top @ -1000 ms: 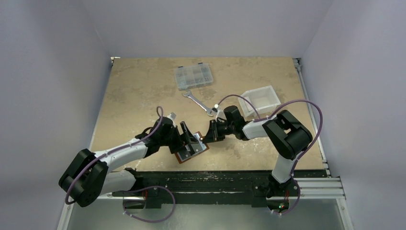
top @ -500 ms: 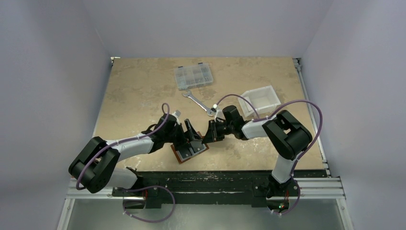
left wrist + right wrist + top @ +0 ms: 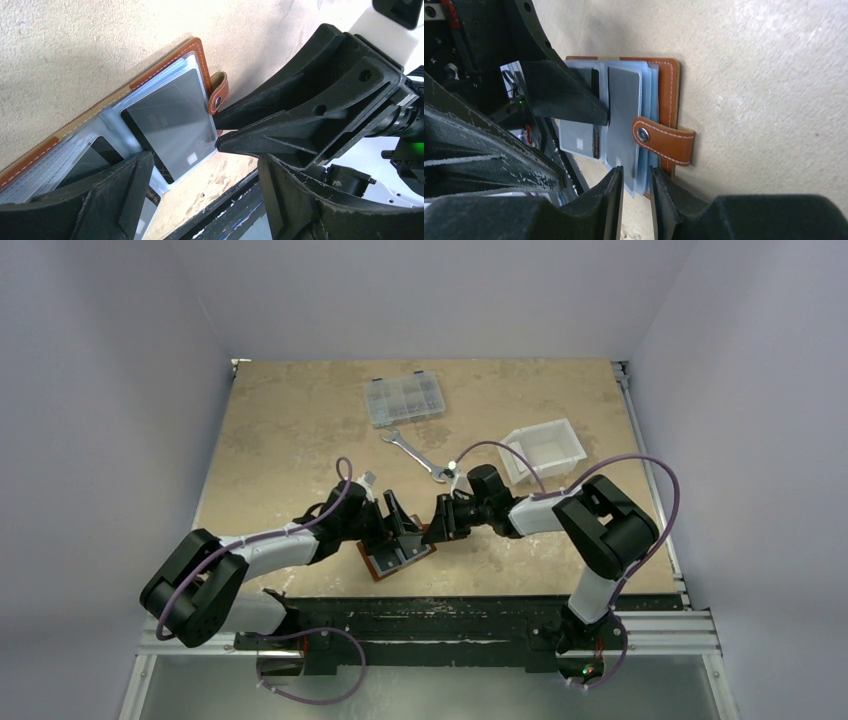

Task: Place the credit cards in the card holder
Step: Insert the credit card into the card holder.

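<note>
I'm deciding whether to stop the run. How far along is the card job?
Done: a grey card lies in a clear sleeve of the open card holder, and a second card in the neighbouring sleeve. In hand: the right tool is at the grey card's edge, grip unclear; the left tool straddles the holder, open. Left: no loose cards in view; holder unfastened.

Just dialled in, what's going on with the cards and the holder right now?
Both arms are working over the card holder, which lies open. The left end effector is spread wide over its clear sleeves. The right end effector, jaws barely parted, sits at the sleeves' outer edge beside the snap strap. A grey card lies at the top sleeve; whether it is fully tucked in is unclear.
</note>
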